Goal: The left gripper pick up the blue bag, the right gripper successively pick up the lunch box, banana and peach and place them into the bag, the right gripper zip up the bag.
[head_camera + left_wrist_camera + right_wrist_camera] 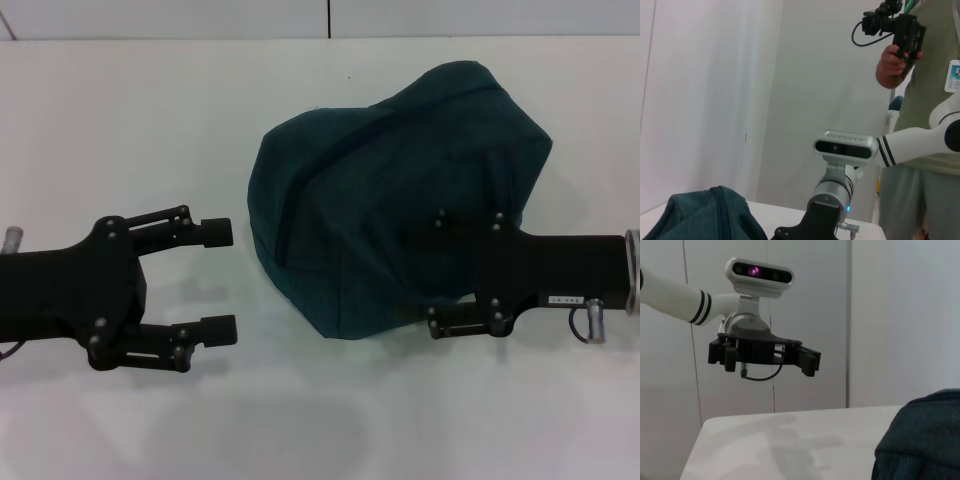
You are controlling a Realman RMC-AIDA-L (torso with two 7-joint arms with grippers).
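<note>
— 2 grippers logged? Positions, states?
— Left gripper (220, 282): hovering over white table (130, 110), fingers spread wide, nothing between them. Right gripper (432, 270): reaching over near edge of blue bag (380, 180), fingertips against dark fabric; open.
— Bag location?
— Slumped in a closed mound on table, directly beneath and beyond right gripper, clear of left gripper's fingertips with bare table between. Also noted: 1 person (925, 100) beyond table, holding a camera.
</note>
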